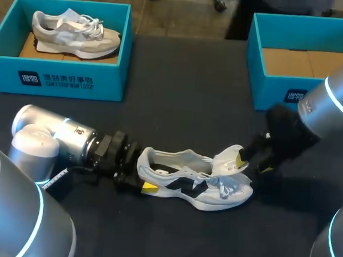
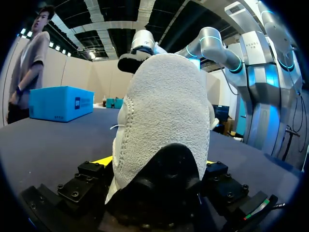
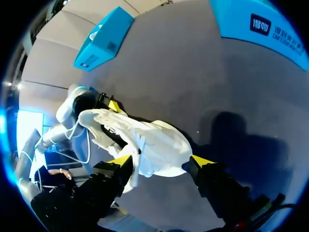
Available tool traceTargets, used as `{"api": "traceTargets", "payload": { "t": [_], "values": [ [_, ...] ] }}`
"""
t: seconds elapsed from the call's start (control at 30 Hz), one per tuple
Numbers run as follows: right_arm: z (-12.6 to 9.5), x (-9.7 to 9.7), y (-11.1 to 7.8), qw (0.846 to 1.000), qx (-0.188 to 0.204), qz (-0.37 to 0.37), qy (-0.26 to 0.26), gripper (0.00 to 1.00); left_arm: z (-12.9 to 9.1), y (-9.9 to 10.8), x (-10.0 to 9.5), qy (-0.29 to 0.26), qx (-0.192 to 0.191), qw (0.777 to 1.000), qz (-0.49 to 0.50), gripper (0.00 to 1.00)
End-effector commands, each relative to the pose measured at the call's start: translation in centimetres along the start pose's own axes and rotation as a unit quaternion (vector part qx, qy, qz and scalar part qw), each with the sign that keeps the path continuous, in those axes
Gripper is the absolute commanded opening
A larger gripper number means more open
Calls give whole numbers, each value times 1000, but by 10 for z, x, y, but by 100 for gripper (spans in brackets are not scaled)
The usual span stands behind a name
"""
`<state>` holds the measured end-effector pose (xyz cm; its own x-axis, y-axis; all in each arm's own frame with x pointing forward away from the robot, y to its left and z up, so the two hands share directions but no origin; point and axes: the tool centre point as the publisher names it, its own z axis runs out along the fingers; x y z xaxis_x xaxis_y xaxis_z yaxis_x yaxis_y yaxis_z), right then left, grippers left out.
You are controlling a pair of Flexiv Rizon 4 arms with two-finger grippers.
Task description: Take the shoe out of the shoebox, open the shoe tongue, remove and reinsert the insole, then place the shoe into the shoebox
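Observation:
A white shoe (image 1: 194,181) with black side marks stands on its sole on the dark table, toe to the right. Its heel (image 2: 164,121) sits between the fingers of my left gripper (image 1: 143,175), whose yellow tips press it from both sides, as the left wrist view shows (image 2: 155,163). The shoe's tongue (image 1: 229,157) stands lifted off the upper. My right gripper (image 1: 253,166) hovers over the toe end with its fingers spread wide. In the right wrist view the shoe's front (image 3: 159,145) lies between the fingers of the right gripper (image 3: 160,162), and they do not clamp it.
A teal shoebox (image 1: 55,79) at the back left holds a second, grey and white shoe (image 1: 74,33). Another teal shoebox (image 1: 256,58) at the back right shows only its brown cardboard floor. The right box (image 3: 260,29) also appears past the right gripper.

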<state>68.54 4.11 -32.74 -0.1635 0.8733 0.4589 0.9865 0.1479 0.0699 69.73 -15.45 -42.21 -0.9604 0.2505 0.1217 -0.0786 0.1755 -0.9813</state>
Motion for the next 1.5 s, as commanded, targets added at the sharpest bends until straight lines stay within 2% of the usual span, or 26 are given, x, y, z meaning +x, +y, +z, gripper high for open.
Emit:
{"api": "traceTargets", "payload": {
  "t": [0.03,0.3,0.33,0.4,0.43,0.5,0.53,0.7,0.8,0.83,0.87,0.9,1.3,1.4,1.5],
  "values": [
    [-26,10,0,999,3,-9,-36,73,1,2,-1,0,0,1000,0,0],
    [-54,38,13,993,33,-64,-98,66,1,2,-1,0,0,1000,0,0],
    [-57,42,14,991,35,-77,-105,62,1,2,-1,0,0,1000,0,0],
    [-63,53,17,985,45,-110,-124,48,1,2,-1,0,0,1000,0,0],
    [-64,57,18,983,51,-123,-129,44,1,2,-1,0,0,1000,0,0],
    [-66,66,22,977,66,-149,-139,9,1,2,-1,0,0,1000,0,0],
    [-67,72,25,972,74,-173,-141,0,1,2,-1,0,0,1000,0,0],
    [-60,99,32,949,97,-260,-150,0,1,2,-1,0,0,1000,0,0],
    [-58,113,31,932,86,-325,-136,0,1,2,-1,0,0,1000,0,0],
    [-58,117,30,920,81,-360,-131,0,1,2,-1,0,0,1000,0,0],
    [-57,122,27,901,78,-407,-126,0,1,2,-1,0,0,1000,0,0],
    [-56,126,26,893,84,-426,-120,0,1,2,-1,0,0,1000,0,0],
    [-56,126,26,893,84,-426,-120,0,1,2,-1,0,0,1000,0,0],
    [-40,130,30,877,108,-450,-128,0,1,2,-1,0,0,1000,0,0],
    [-25,138,24,857,123,-479,-144,0,1,2,-1,0,0,1000,0,0]
  ]
}}
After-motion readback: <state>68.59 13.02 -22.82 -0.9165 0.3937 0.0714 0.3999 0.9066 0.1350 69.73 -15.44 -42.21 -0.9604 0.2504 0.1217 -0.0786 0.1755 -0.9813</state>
